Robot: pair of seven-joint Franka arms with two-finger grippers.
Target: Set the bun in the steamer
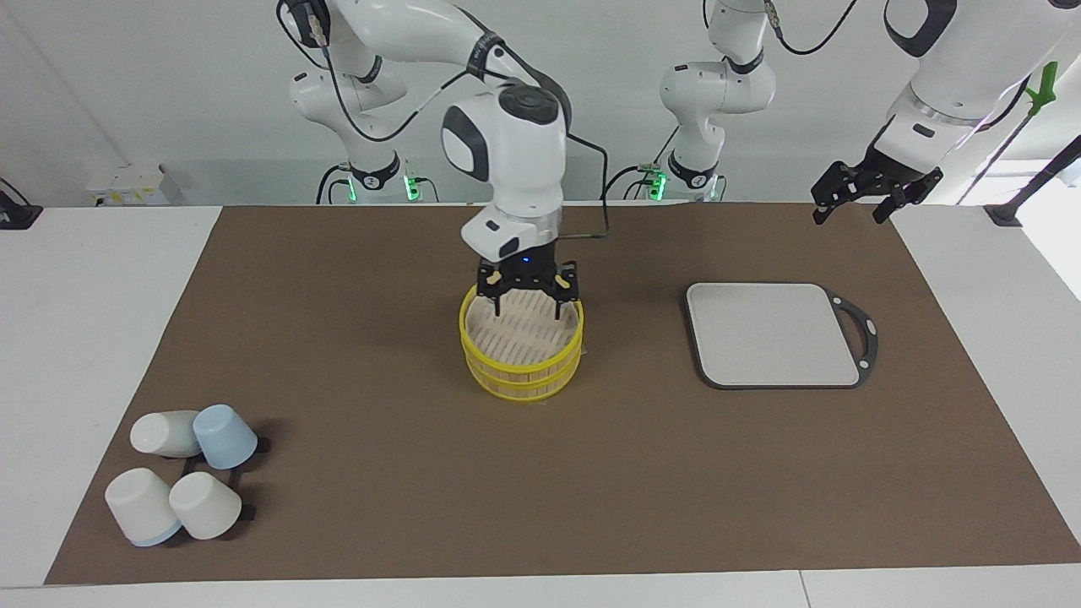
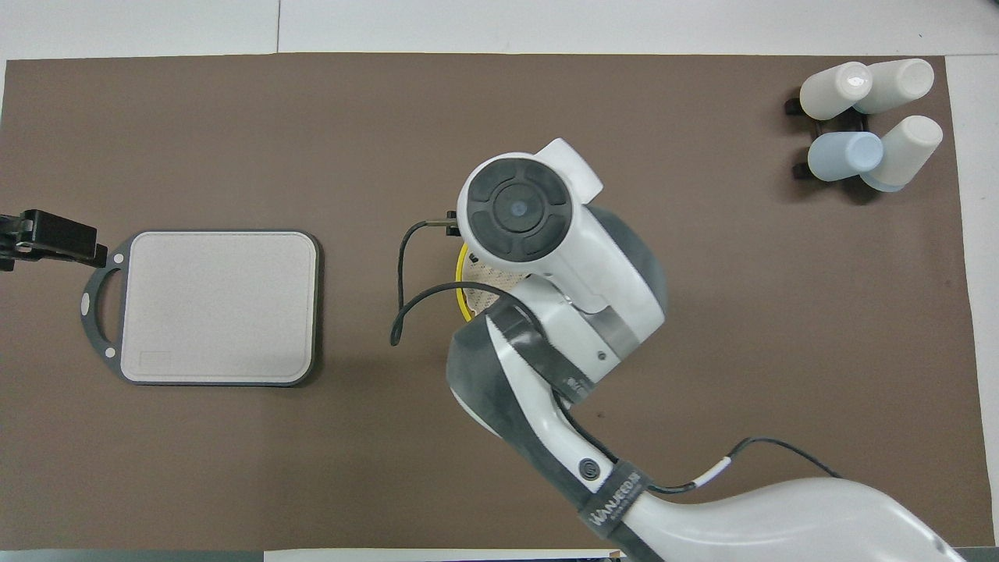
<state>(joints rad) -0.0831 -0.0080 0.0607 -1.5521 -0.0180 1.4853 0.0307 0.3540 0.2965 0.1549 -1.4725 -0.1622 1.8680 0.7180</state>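
From overhead the right arm (image 2: 562, 265) hides most of the steamer (image 2: 462, 290) — its contents unseen.

Steamer (image 1: 522, 355) slatted wood; cutting board (image 1: 773, 333) matt.

Bright, even light; soft shadows; sharp.

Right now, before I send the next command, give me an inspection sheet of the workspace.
Surface: brown mat over a white table.
Job's things: steamer mid-mat, slatted lid on; bun not seen.
Clutter: cutting board toward the left arm's end; four cups on a black rack toward the right arm's end, farther from the robots than the steamer.
Grippers: right gripper open, over the steamer lid, holding nothing; left gripper open, waiting above the mat's edge by the board.
Cables: black cable loops from the right wrist beside the steamer.
Surroundings: white wall, arm bases with green lights.
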